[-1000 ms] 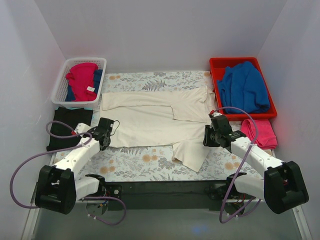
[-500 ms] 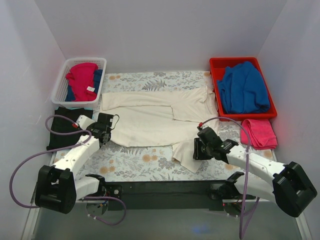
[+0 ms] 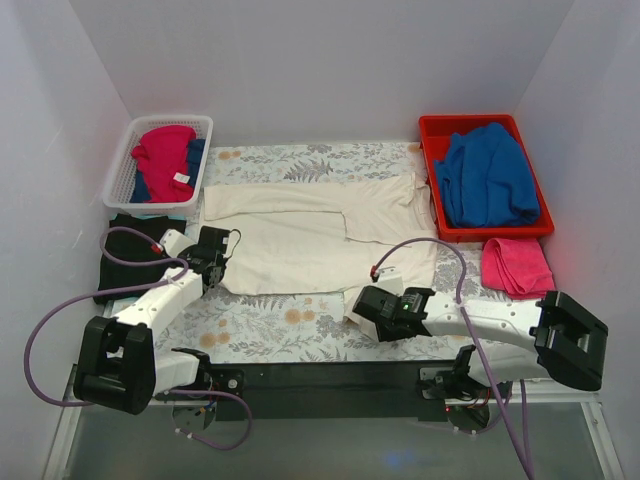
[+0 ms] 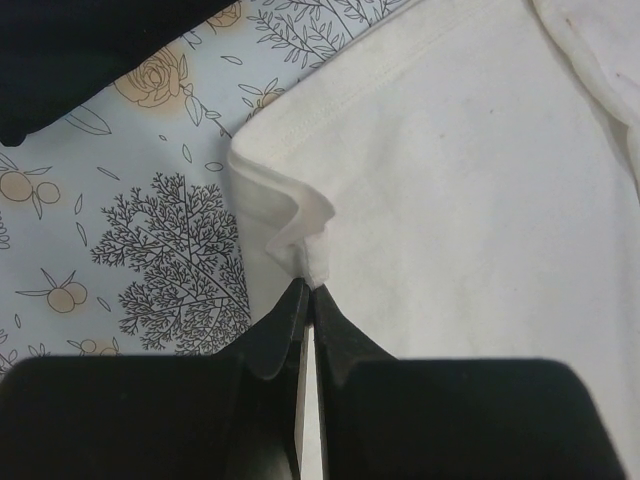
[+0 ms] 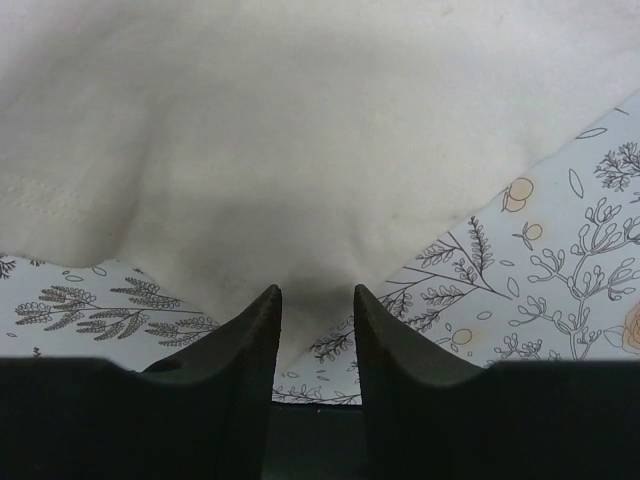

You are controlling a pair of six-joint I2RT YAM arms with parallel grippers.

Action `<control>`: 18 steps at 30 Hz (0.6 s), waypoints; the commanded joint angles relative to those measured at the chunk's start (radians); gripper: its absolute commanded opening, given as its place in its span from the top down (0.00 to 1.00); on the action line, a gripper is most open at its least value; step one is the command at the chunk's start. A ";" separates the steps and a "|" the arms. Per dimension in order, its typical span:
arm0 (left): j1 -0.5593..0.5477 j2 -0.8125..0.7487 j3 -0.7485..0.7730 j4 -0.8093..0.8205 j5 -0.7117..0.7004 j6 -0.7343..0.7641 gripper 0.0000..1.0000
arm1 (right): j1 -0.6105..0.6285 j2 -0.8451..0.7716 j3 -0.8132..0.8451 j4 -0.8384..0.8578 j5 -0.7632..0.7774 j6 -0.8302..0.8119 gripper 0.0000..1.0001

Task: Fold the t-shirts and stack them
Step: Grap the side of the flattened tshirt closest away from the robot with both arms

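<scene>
At the near edge of the counter, the right gripper (image 3: pixel 368 305) lies low at the lower flap of the cream shirt (image 3: pixel 310 240). Its jaws stand apart, with the cloth's edge dipping into the gap and nothing pinched. A little farther in, the left gripper (image 4: pixel 308 290) has its jaws closed on a small raised fold at the shirt's left hem corner. The shirt itself lies spread flat on the floral tablecloth (image 3: pixel 270 320) in the middle of the counter. The black shirt (image 3: pixel 135 250) lies just beyond its left edge.

This looks like the taking-hold step before a fold. The right jaws likely need to close on the flap so that both corners can be lifted and carried over together.

From above, the right arm hides its own fingertips and the flap's near corner. The black shirt is partly covered by the left arm's cable. At the far end, clothes fill the white basket (image 3: pixel 125 165) and the red tray (image 3: pixel 430 130), too bunched to count.
</scene>
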 commanded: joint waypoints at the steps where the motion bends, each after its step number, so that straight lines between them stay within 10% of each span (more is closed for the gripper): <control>1: 0.000 -0.005 -0.016 0.030 -0.001 0.021 1.00 | 0.054 0.028 0.055 -0.113 0.119 0.114 0.58; 18: 0.000 -0.008 -0.035 0.047 0.022 0.029 1.00 | 0.103 -0.102 -0.075 -0.021 0.044 0.167 0.58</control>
